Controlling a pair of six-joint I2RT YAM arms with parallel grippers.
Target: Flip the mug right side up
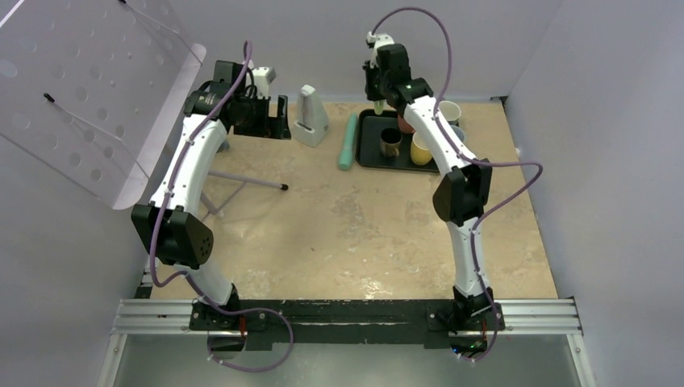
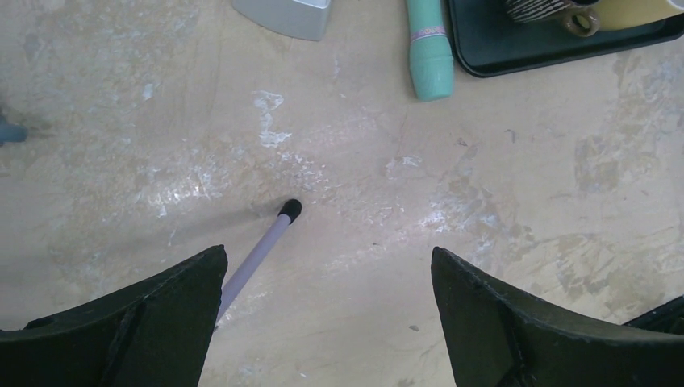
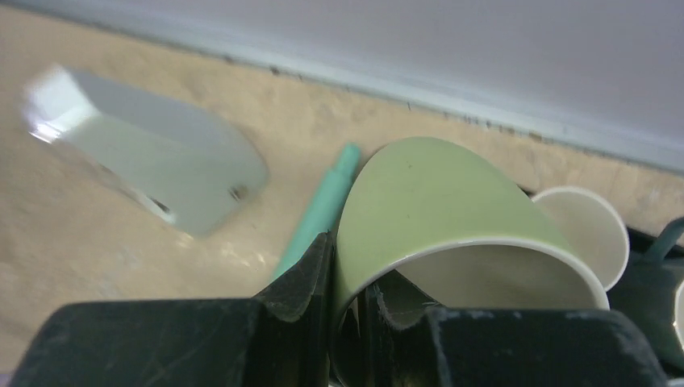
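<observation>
The green mug fills the middle of the right wrist view. It is tipped on its side, with its open mouth towards the lens and its base pointing off to the back wall. The right hand is clenched on it by the rim alone, with one finger outside the wall and the other inside the mouth. No handle shows from here. In the overhead view the mug is hidden under that hand at upper centre, above the far end of the black tray.

The main risk, as I judge it, is the grip itself. A narrow pinch on a smooth curved wall lets the mug swing about the fingers as the wrist rolls it upright. It could then slide out and drop.

The second risk is the landing place. A white cup sits just right of the mug, and a dark mug and a yellow mug stand close together on the tray. A low or crooked set-down could knock one over or catch the tray lip.

Left of the tray lie a teal cylinder and a pale grey wedge-shaped object, both near enough to be clipped.

The left hand is released wide over the bare surface beside a purple rod, well clear.
</observation>
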